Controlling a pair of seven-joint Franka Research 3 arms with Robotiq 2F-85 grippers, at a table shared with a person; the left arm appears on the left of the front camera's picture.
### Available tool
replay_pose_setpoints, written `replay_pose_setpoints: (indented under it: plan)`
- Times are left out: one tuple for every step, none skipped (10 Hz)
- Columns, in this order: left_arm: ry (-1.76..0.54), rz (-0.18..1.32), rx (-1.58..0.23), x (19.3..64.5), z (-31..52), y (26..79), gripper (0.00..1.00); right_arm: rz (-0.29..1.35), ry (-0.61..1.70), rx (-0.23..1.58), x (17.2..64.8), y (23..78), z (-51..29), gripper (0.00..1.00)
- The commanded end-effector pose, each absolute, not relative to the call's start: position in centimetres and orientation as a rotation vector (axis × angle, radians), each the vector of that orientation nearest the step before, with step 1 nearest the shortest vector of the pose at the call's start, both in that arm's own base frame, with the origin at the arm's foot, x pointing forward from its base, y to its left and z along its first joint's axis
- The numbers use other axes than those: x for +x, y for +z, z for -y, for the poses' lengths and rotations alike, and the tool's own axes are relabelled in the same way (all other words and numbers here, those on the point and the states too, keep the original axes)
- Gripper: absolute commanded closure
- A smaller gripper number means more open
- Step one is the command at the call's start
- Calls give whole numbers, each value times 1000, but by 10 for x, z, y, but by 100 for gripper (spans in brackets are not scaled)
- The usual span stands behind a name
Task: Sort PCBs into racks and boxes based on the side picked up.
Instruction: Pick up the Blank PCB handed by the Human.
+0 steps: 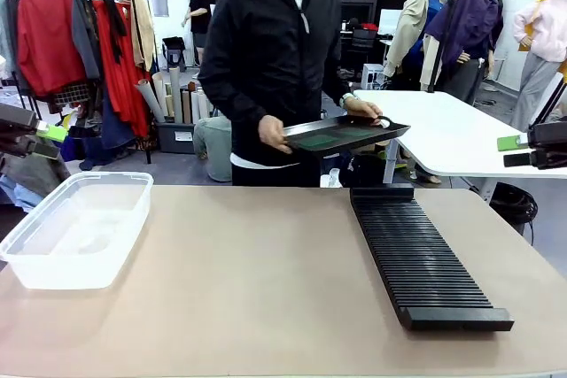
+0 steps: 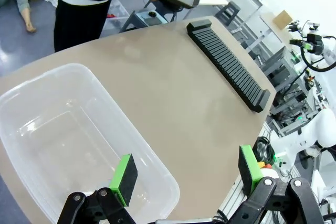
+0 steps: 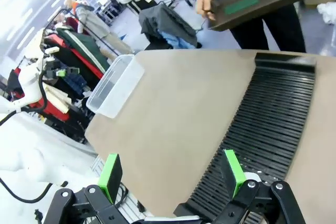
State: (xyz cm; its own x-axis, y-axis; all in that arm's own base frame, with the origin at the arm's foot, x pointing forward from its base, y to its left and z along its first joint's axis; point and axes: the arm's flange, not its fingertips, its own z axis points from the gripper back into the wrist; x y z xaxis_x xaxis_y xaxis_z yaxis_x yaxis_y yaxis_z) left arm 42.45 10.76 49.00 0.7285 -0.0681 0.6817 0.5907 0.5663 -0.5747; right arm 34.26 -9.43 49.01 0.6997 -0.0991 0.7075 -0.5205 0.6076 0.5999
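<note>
Okay, I'm watching from the front. The person (image 1: 266, 50) stands at the far side of the table (image 1: 266, 289) and holds a dark shallow tray (image 1: 390, 133) by its ends, with one hand (image 1: 273, 135) on the near corner. The tray is in the air just past the far edge and is not set down. The green PCBs (image 1: 332, 139) lie flat inside it, so that's where my work is for now: off the table and out of my reach. I'd say the tray is kept roughly level so the boards don't slide.

On my left, the left gripper (image 2: 187, 174) hangs over the near corner of the clear plastic tub (image 2: 68, 129). Its jaws are spread fully and there's nothing between the green pads. The tub looks bare inside.

On my right, the right gripper (image 3: 172, 172) is just as wide open and carries nothing. It's poised above the near end of the long black slotted rack (image 3: 268, 124). I see no board in any slot.

The layout makes sense to me. The tub is on the left arm's side and the rack runs lengthwise on the right arm's side. The middle of the table is open between them, and I reckon that's where the tray will land.

Both arms are pulled back to the edges of the front view, which gives the person room. By my read the sort hasn't started. My next move depends on the tray coming down and on which face of a board turns up.
</note>
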Motion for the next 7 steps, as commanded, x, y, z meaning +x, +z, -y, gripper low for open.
replay_pose_setpoints:
  plan:
    - [-409,668,-917,422,-108,492,0,768,319,923,350,491,98,0]
    - [-407,671,-918,422,-108,492,0,752,340,926,353,491,98,0]
    - [-404,677,-916,422,-108,491,0,748,349,929,354,491,98,0]
    - [-410,690,-919,421,-108,492,0,759,384,940,353,491,99,0]
    - [-420,659,-894,424,-109,490,0,735,310,932,347,489,92,0]
    - [-420,659,-894,424,-109,490,0,735,310,932,347,489,92,0]
    - [-420,659,-894,424,-109,490,0,735,310,932,347,489,92,0]
